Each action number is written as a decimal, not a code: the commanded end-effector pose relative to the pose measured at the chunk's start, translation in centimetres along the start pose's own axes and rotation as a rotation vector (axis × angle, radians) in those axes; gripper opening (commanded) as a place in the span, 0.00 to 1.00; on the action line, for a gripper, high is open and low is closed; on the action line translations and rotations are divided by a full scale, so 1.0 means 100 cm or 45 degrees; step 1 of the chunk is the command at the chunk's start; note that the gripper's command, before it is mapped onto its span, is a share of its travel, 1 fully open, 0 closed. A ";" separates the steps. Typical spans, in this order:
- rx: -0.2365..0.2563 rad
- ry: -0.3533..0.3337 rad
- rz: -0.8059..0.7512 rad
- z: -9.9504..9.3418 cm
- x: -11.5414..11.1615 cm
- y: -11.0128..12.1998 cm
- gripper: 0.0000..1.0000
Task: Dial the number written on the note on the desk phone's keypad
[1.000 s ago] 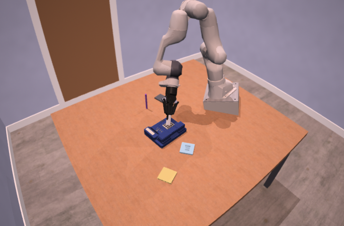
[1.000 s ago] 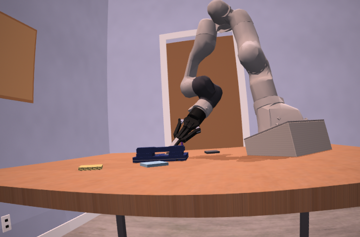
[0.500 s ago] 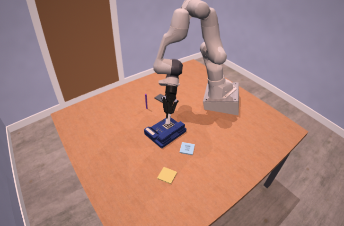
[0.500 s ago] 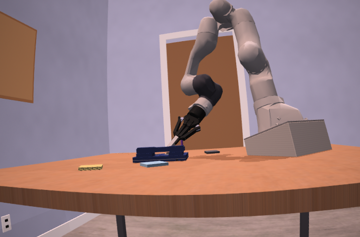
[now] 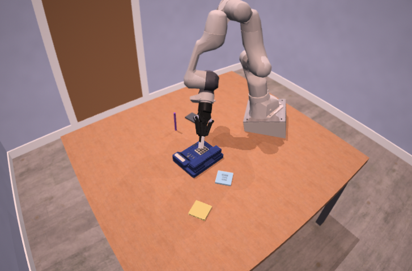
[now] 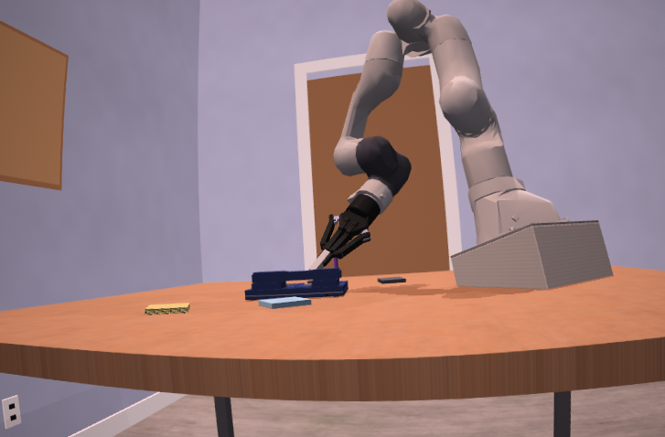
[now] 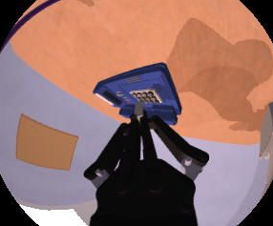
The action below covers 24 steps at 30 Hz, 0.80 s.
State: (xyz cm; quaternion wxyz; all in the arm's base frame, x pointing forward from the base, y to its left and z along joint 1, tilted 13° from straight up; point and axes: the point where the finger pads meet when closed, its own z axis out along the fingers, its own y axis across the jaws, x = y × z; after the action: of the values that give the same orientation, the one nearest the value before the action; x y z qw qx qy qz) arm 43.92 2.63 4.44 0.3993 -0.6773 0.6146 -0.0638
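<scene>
The blue desk phone (image 5: 184, 164) (image 6: 296, 293) (image 7: 169, 87) lies on the table with its handset (image 5: 208, 157) (image 6: 296, 275) (image 7: 126, 113) in the cradle. My gripper (image 5: 201, 145) (image 6: 317, 261) (image 7: 139, 107) is shut with nothing between its pale fingertips. It points down at a slant over the keypad (image 5: 202, 151) (image 7: 147, 97). The tips overlap part of the keypad in the top view; whether they touch a key cannot be told. The light blue note (image 5: 224, 177) (image 6: 284, 302) lies beside the phone on the handset side, its dark writing too small to read.
A yellow pad (image 5: 200, 210) (image 6: 166, 308) lies on the table (image 5: 142, 204) (image 6: 394, 329) farther from my base. An upright purple stick (image 5: 174, 121) and a dark flat object (image 5: 190, 117) (image 6: 391, 280) are behind the phone, near the arm.
</scene>
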 end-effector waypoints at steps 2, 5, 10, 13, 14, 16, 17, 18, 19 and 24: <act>-0.005 0.000 0.004 0.000 -0.001 0.001 0.00; -0.005 0.000 0.004 0.000 -0.001 0.001 0.00; -0.005 0.000 0.004 0.000 -0.001 0.001 0.00; -0.005 0.000 0.004 0.000 -0.001 0.001 0.00; -0.005 0.000 0.004 0.000 -0.001 0.001 0.00; -0.005 0.000 0.004 0.000 -0.001 0.001 0.00; -0.005 0.000 0.004 0.001 -0.001 0.001 0.00; -0.005 0.000 0.004 0.001 0.000 0.001 0.00; -0.005 0.000 0.004 0.001 0.000 0.002 0.00; -0.005 0.000 0.004 0.003 0.002 0.003 0.00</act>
State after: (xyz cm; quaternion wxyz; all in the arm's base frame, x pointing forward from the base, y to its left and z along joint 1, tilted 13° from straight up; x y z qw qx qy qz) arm 43.90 2.64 4.22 0.3985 -0.6759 0.6169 -0.0616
